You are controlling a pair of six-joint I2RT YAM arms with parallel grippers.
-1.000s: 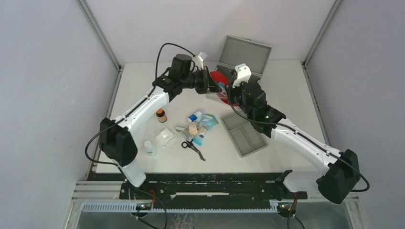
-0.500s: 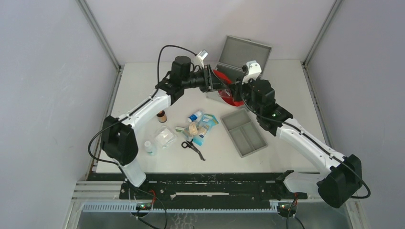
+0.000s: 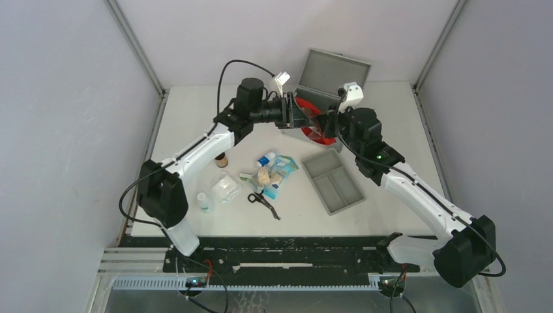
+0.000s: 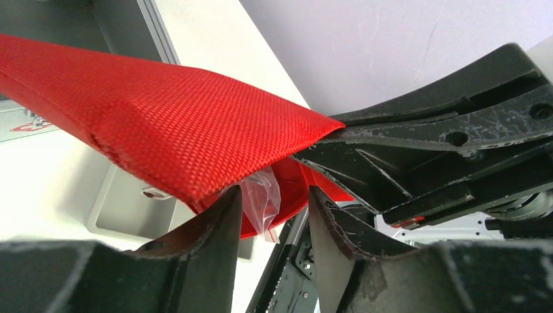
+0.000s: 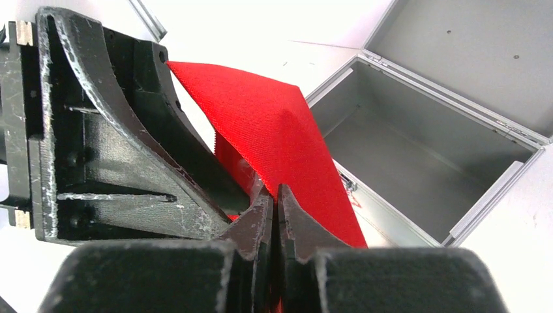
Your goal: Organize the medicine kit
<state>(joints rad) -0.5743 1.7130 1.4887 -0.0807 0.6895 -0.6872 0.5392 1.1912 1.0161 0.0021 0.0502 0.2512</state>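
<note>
The medicine kit (image 3: 312, 98) is a grey metal box at the back of the table, lid (image 3: 336, 72) raised; its inside (image 5: 417, 150) looks bare. A red woven pouch (image 3: 322, 137) hangs in front of it, between the two grippers. My right gripper (image 3: 324, 127) is shut on the pouch's edge (image 5: 287, 143), fingertips (image 5: 262, 208) pressed together. My left gripper (image 3: 301, 117) faces it with jaws apart. The pouch's (image 4: 169, 124) lower edge and a bit of clear plastic (image 4: 264, 199) sit at the gap between its fingers (image 4: 218, 225).
A shallow grey three-compartment tray (image 3: 332, 182) lies right of centre. Scissors (image 3: 264, 203), packets (image 3: 274, 171), a clear gauze bag (image 3: 226, 187), a brown bottle (image 3: 222, 160) and a white bottle (image 3: 203, 201) lie on the table's near left.
My left gripper has gone from shut to open. Both grippers and the pouch have shifted slightly right; the right wrist has turned.
</note>
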